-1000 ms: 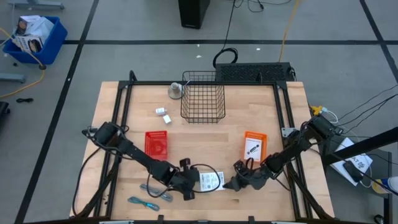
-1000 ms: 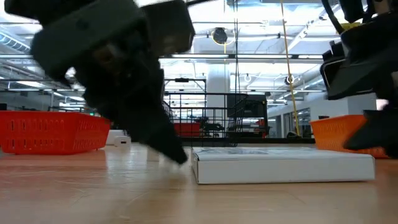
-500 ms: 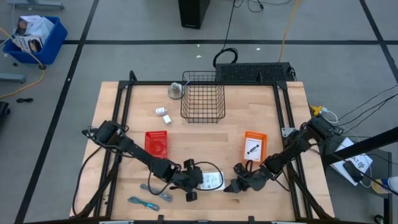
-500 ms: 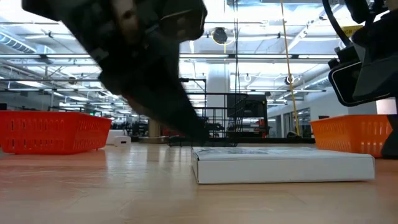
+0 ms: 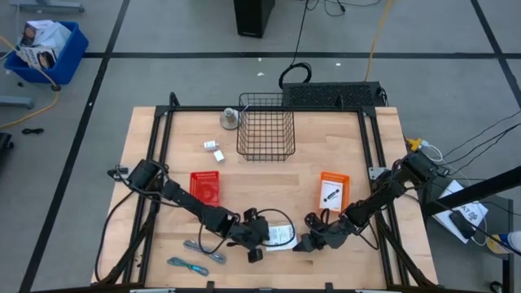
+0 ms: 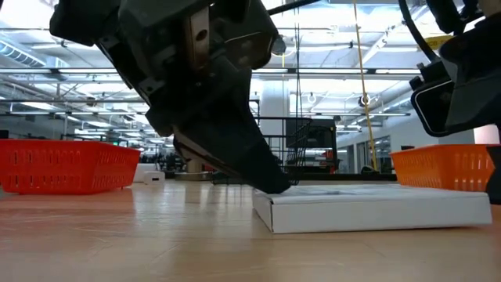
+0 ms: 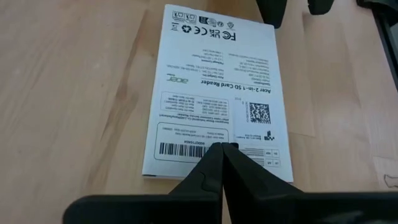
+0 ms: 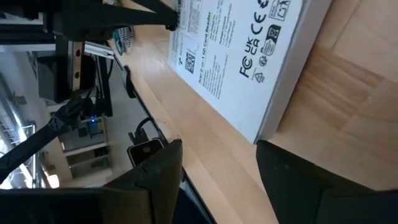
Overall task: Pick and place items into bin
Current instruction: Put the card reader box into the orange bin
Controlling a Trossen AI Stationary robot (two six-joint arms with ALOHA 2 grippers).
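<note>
High view: white printed packet (image 5: 279, 236) lies flat near the table's front edge, long axis left–right, between both grippers. Left wrist view: left gripper (image 7: 222, 149), closed and empty, touches the packet's end. Right wrist view: right gripper (image 8: 217, 165), open, has one fingertip just short of a corner at the opposite end.

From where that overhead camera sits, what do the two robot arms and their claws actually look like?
Both arms are dark, nearly black, built of jointed segments with thin black cables looping beside them. The left gripper ends in two slim black fingers tapering to points. The right gripper has two broader, blocky dark fingers. Up close, the left arm's wrist housing shows a tan panel with screws.
</note>
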